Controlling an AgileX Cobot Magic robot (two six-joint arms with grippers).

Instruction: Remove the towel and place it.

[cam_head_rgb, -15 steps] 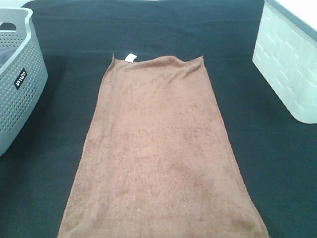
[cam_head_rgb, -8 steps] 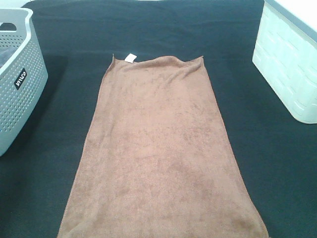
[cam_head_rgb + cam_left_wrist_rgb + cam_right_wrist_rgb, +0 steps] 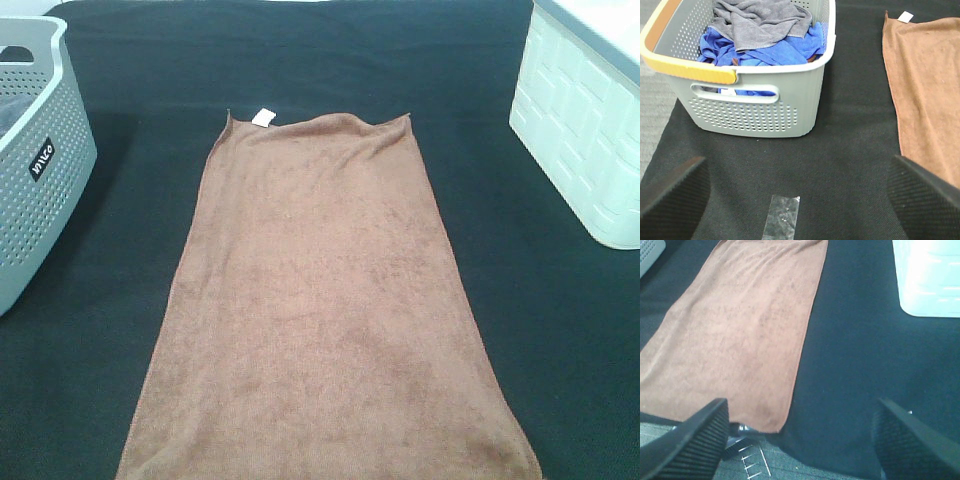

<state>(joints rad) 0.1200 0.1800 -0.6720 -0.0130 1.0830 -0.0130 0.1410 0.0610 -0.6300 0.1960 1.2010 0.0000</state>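
Note:
The brown plush towel lies flat and spread out lengthwise on the black table cloth, with its small white tag at the far short edge. It also shows in the left wrist view and in the right wrist view. Neither gripper shows in the exterior view. My left gripper is open and empty, above the black cloth between the grey basket and the towel. My right gripper is open and empty, above the near table edge beside the towel's near corner.
A grey perforated laundry basket stands at the left, holding grey and blue cloths. A white plastic bin stands at the right. A strip of clear tape lies on the cloth near the left gripper.

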